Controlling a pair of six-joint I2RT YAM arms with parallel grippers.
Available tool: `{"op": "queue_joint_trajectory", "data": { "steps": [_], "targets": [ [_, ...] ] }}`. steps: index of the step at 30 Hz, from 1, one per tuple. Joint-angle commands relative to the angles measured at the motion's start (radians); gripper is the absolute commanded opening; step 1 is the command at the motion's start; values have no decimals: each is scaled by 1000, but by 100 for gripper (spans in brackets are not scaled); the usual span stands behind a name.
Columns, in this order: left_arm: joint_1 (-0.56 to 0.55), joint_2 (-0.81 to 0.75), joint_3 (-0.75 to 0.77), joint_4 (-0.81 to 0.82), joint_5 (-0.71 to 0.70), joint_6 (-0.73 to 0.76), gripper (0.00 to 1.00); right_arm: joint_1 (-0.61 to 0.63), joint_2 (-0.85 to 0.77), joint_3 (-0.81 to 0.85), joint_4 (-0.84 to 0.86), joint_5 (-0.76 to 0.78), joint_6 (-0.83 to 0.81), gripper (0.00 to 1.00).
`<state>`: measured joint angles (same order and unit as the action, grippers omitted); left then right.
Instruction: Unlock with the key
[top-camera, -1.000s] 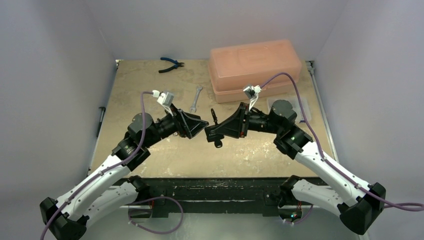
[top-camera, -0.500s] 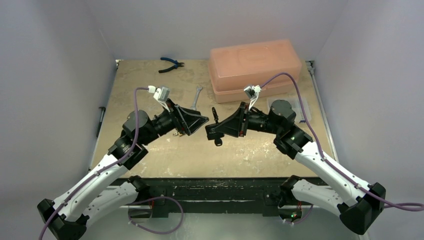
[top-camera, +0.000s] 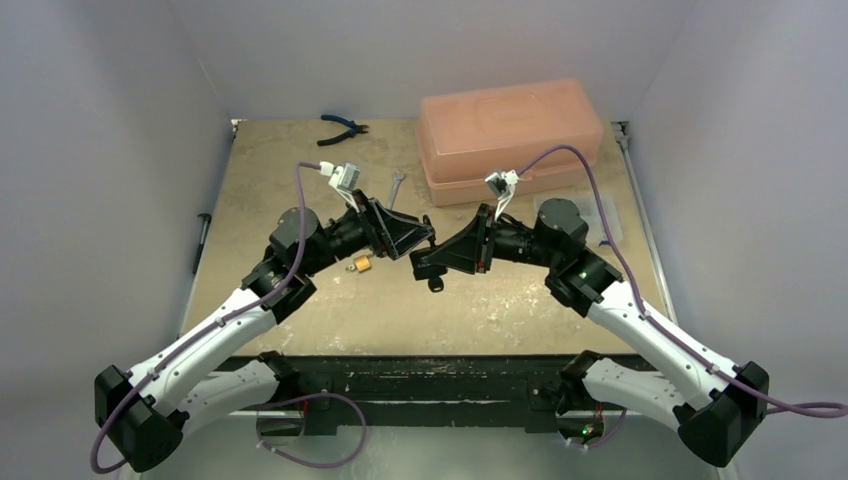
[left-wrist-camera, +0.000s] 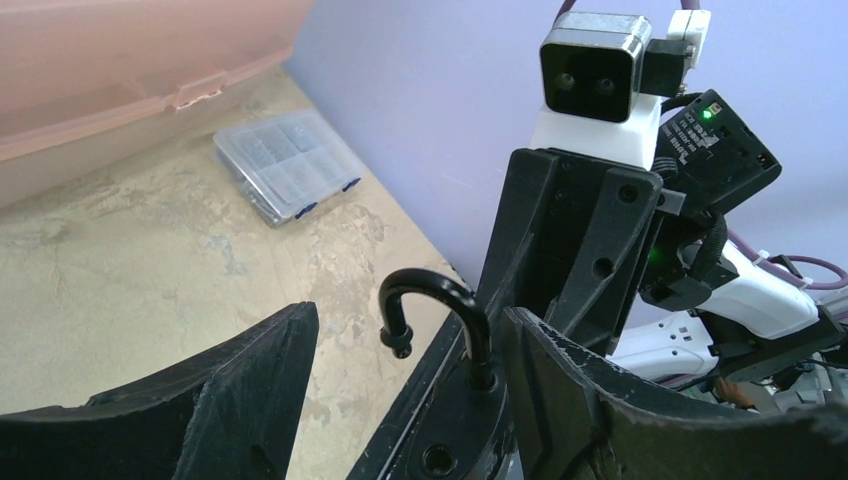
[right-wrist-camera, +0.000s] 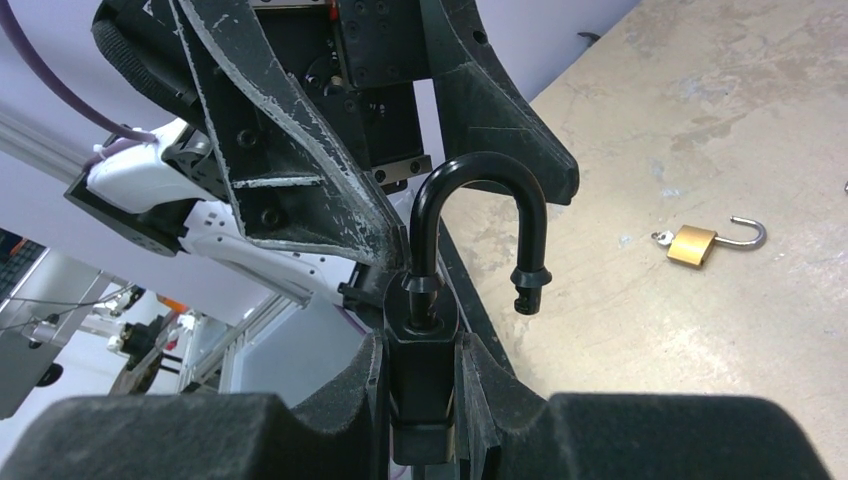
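Right gripper is clamped on the flat sides of the black padlock, mid-table. Its shackle is up, free end out of the body. Left gripper is released, jaws wide either side of the shackle and not touching. The dark tab at 6 o'clock under the lock is likely the key. The shackle is a round, smooth, painted bar and probably slippery, so pinch it at the crown. A brass padlock, also open, lies at 9 o'clock on the scuffed tabletop.
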<state>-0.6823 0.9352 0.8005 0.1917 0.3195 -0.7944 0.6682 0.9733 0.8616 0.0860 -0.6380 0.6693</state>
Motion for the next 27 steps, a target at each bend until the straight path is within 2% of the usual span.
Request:
{"op": "queue_joint_trajectory", "data": {
  "steps": [1,10,15,27],
  "targets": [
    [-3,24,45,107,28,-20,71,2,-1,34,97,2,-10,0],
    [-3,68,26,196,81,-53,63,1,17,40,104,-5,-16,0],
    [-3,79,3,263,120,-83,54,2,26,41,108,-8,-21,0],
    [-4,109,-32,426,259,-143,38,2,42,42,130,-17,-16,0]
  ]
}}
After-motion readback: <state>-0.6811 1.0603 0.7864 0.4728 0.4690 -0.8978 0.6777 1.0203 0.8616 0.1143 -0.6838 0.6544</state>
